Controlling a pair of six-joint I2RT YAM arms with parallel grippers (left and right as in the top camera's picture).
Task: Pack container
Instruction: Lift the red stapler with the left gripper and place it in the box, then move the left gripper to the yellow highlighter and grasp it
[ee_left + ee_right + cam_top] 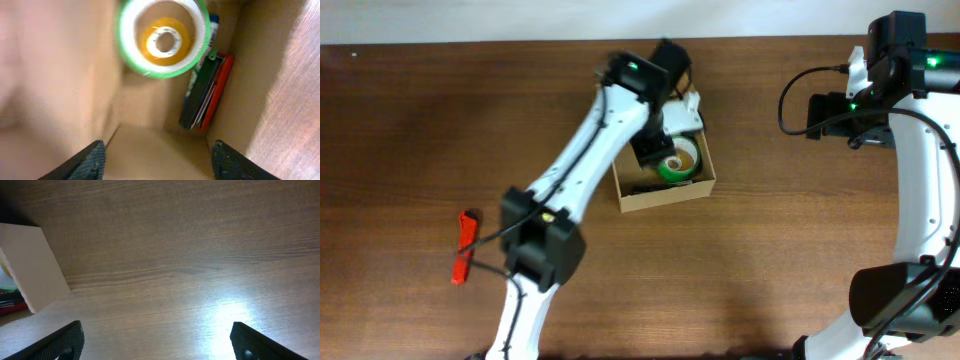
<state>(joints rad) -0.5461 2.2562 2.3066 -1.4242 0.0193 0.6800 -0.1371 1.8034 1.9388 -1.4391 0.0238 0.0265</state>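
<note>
Left gripper (159, 159), part open and empty, hangs over the open cardboard box (665, 197). The green tape roll (131, 30) lies flat inside, just ahead of it. Right gripper (157, 342), spread wide, is well off to the side.

Container (665, 194): plain tan cardboard, no print. Tape roll (132, 37): green rim, white face, yellow core. Flat items (202, 92) beside it: dk green, red edge. Surface (420, 120): dk brown wood grain. Small obj (466, 245) at left: bright red. Left arm (590, 150): white w/ black joints.
</note>
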